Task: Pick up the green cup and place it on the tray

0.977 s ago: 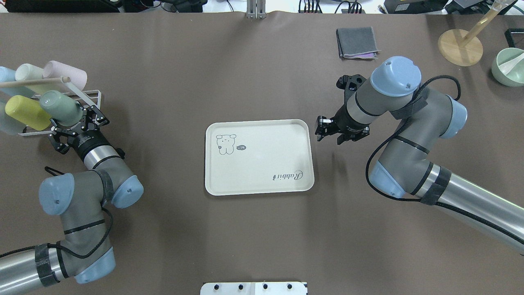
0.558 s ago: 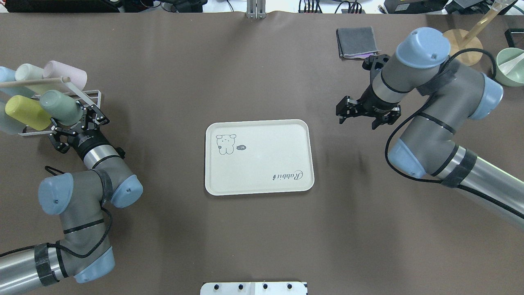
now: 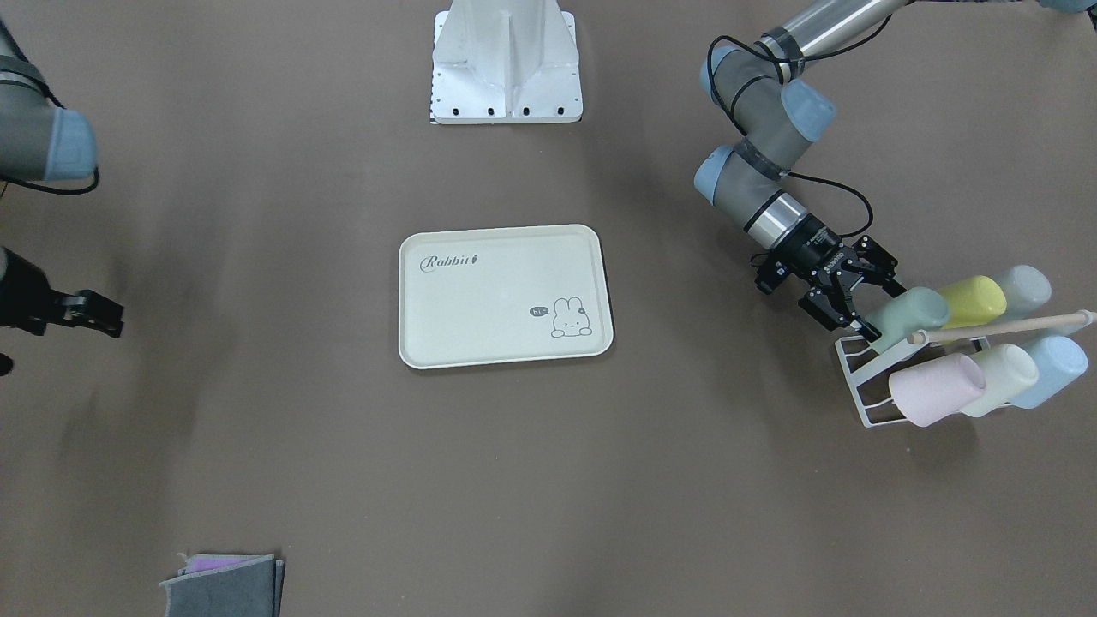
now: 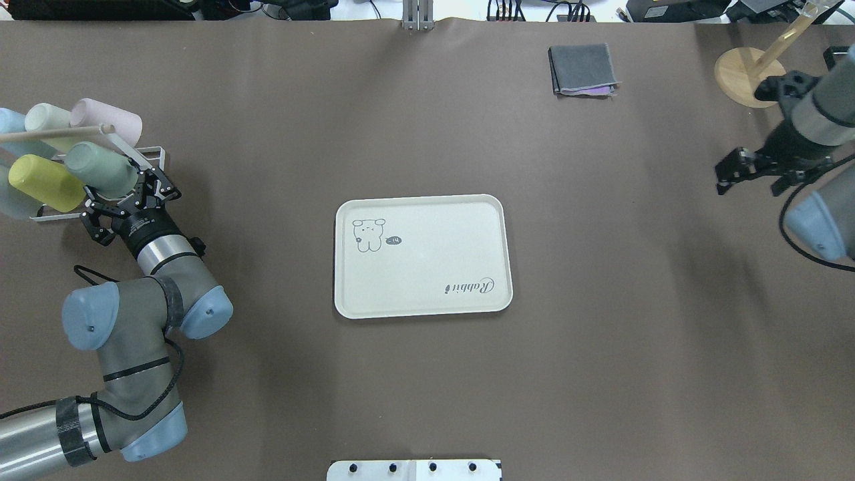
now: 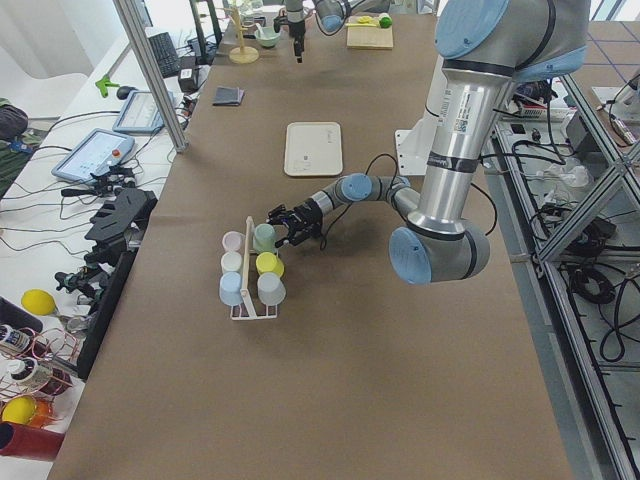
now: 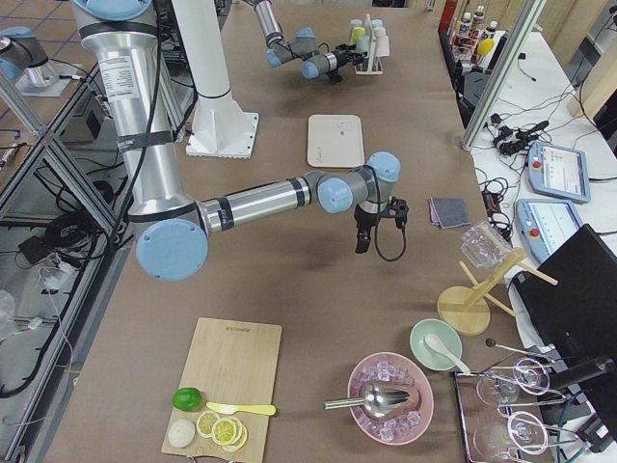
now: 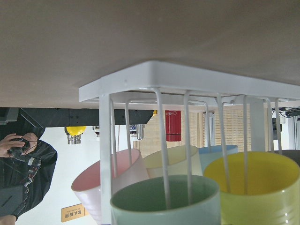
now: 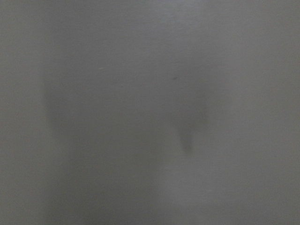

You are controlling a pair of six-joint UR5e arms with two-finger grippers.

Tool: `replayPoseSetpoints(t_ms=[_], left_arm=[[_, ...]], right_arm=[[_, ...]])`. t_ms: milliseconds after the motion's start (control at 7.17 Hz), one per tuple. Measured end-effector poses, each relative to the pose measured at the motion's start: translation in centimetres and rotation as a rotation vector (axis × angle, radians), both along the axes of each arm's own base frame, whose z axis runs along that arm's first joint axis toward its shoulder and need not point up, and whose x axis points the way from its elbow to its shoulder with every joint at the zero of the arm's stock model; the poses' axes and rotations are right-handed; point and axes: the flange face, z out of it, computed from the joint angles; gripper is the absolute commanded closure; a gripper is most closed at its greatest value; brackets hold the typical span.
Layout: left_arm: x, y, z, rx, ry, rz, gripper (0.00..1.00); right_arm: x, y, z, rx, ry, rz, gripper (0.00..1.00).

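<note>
One cream tray point(image 4: 434, 254) lies nearest the robot's base, mid-table, with its bunny drawing and "Rabbit" script showing. Just past it, on the robot's left, your left gripper point(image 4: 119, 188) is right up at the white wire rack point(image 7: 187, 77), with its fingers spread wide either side of the green cup point(image 4: 99, 168) at its mouth. You can't tell from here whether they touch it. Now that cup: a plain matte mint-green tumbler, no handle, slightly tapered. It lies tipped on its side on the rack's prongs, open end toward the gripper, well apart from the tray. The left wrist view looks straight at its rim, with thin white wires running into it. Just beside it lies a yellow cup point(image 4: 40, 184). Behind them sit a pink cup point(image 4: 110, 120), a cream cup point(image 4: 47, 119) and a pale blue cup point(image 4: 8, 121) under a wooden rod point(image 4: 53, 133). Over on the right, your right gripper point(image 4: 749, 188) hangs above the table, fingers looking spread with nothing between them. Farthest back are a folded grey cloth point(image 4: 582, 68) and a round wooden stand point(image 4: 749, 77).
</note>
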Motion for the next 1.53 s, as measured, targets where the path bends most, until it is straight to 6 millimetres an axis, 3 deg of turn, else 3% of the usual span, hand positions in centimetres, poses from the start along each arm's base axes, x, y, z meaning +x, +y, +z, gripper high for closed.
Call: replayPoseSetpoints(t_ms=[279, 419, 558, 837, 1116, 1535], left_arm=[[-0.2, 0.1, 0.4, 0.002, 0.003, 0.000, 0.17], [-0.6, 0.3, 1.0, 0.005, 0.009, 0.000, 0.15], [-1.0, 0.5, 1.5, 0.007, 0.015, 0.001, 0.14], [-1.4, 0.7, 1.7, 0.010, 0.020, 0.000, 0.14], [-1.5, 0.6, 1.7, 0.010, 0.020, -0.001, 0.34], [-1.5, 0.7, 1.5, 0.011, 0.025, 0.000, 0.40]], right_arm=[[10.0, 2.6, 7.3, 0.027, 0.012, -0.032, 0.00], [13.4, 3.6, 10.2, 0.033, 0.020, -0.044, 0.00], [16.8, 4.5, 12.2, 0.038, 0.024, -0.032, 0.00], [22.5, 5.9, 13.2, 0.043, 0.002, 0.041, 0.00], [24.4, 6.5, 11.9, 0.038, -0.007, 0.066, 0.00], [22.6, 6.0, 10.9, -0.001, -0.004, 0.011, 0.00]])
